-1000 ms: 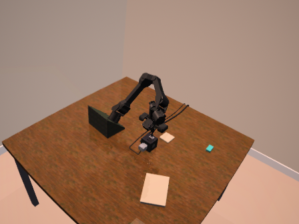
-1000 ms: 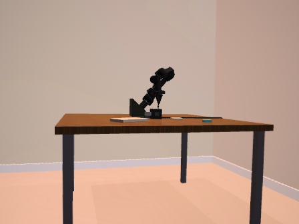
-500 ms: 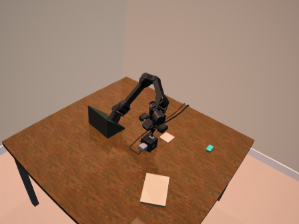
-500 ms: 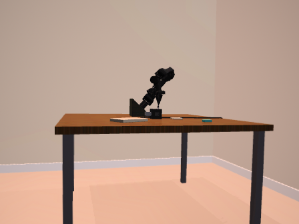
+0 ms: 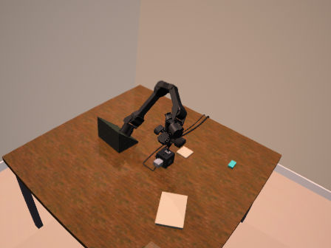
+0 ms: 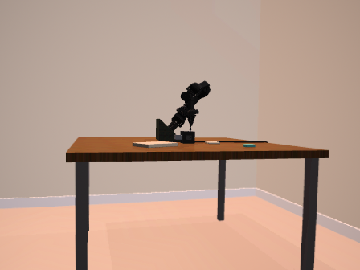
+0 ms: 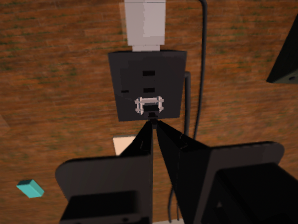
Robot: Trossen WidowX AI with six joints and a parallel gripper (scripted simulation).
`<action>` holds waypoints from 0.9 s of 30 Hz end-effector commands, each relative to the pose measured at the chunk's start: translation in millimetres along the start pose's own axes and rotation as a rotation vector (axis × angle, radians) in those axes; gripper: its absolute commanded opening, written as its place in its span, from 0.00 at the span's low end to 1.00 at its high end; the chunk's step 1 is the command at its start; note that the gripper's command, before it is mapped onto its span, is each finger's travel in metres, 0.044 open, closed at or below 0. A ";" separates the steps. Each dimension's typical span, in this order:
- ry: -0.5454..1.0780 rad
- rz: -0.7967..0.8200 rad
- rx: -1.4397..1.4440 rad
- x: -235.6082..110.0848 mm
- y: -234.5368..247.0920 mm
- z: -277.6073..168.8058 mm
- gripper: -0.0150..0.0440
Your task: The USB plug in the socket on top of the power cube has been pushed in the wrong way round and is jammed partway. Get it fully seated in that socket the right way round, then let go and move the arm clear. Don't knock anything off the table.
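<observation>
Near the table's centre, the gripper [image 7: 152,121] is pinching the USB plug [image 7: 149,105] with jaws almost closed — poised directly above the power cube [image 7: 127,75], likely for extraction.
</observation>
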State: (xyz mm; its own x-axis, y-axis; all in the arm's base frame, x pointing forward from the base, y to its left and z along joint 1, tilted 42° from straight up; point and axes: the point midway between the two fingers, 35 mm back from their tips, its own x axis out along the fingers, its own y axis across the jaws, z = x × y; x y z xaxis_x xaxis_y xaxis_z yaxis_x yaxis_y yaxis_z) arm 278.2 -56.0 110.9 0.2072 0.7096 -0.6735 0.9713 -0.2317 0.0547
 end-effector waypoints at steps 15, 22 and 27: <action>0.003 0.001 0.002 2.7 0.4 -0.4 0.25; 0.003 0.002 0.002 3.6 0.4 -0.4 0.25; 0.003 0.002 0.002 4.2 0.4 -0.3 0.25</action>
State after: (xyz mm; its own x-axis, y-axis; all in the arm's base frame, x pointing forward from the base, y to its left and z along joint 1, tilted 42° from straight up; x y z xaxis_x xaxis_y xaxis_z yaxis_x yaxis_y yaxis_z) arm 278.9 -53.9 108.6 0.2082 0.7107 -0.6719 0.9709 -0.2332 0.0542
